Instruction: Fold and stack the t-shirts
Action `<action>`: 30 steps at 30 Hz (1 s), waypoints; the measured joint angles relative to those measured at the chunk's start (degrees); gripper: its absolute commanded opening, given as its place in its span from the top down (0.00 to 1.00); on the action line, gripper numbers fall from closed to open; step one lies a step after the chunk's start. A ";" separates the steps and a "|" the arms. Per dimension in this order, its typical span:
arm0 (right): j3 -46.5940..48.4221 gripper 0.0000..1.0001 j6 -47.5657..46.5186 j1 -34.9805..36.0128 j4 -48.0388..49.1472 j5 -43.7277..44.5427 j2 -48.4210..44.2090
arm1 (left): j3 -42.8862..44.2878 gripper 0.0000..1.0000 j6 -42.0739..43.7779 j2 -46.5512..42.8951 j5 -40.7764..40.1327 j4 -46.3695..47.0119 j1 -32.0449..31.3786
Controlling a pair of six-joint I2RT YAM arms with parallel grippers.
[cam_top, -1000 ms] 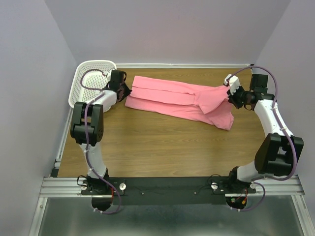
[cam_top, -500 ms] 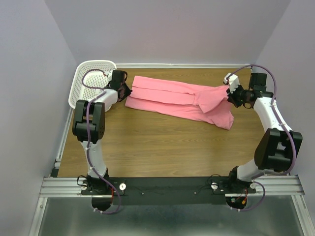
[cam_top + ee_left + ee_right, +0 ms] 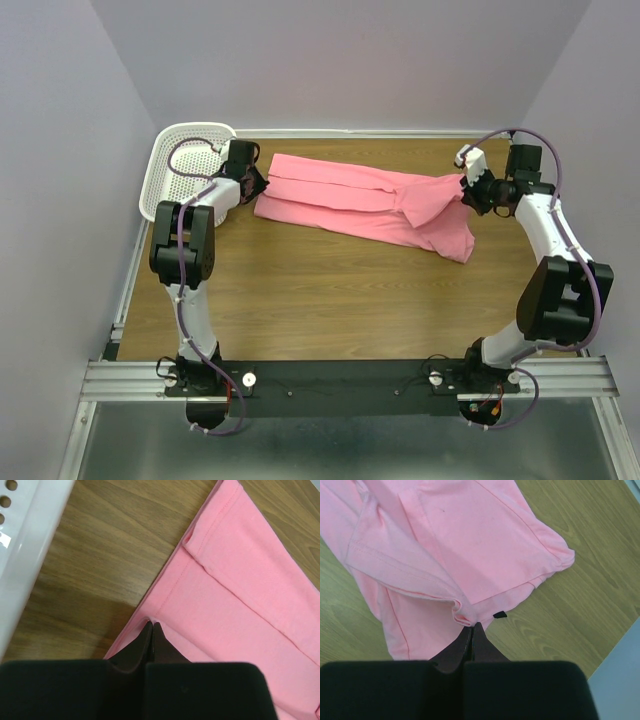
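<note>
The salmon-pink t-shirt (image 3: 350,205) lies as a long band, folded lengthwise, across the far half of the wooden table (image 3: 330,300). My left gripper (image 3: 257,186) is shut on its left end; in the left wrist view the closed fingertips (image 3: 151,625) pinch the hem of the fabric (image 3: 240,595). My right gripper (image 3: 464,183) is shut on the right end, holding a bunched fold off the table. Seen from the right wrist, the jaws (image 3: 472,625) meet on that gathered fold of the shirt (image 3: 470,545), with lower layers hanging beneath.
A white perforated basket (image 3: 185,165) stands at the far left corner, just behind the left gripper, its rim (image 3: 20,555) close beside the jaws. Walls close in the table at the back and both sides. A small black tag (image 3: 500,614) shows at the shirt's edge.
The right gripper has barely moved, still holding the shirt's end. The left gripper has barely shifted. The shirt lies much as before.
</note>
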 measured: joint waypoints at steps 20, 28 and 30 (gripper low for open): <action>4.44 0.99 1.64 0.00 0.39 -0.92 4.17 | 3.26 0.99 1.09 3.28 0.04 -0.90 0.00; 7.13 0.99 2.14 0.00 0.42 -1.44 6.84 | 4.07 0.98 1.68 4.11 0.07 -0.90 0.00; 7.67 0.99 2.16 0.00 0.42 -1.51 7.52 | 4.37 0.98 1.75 4.26 0.07 -0.94 -0.02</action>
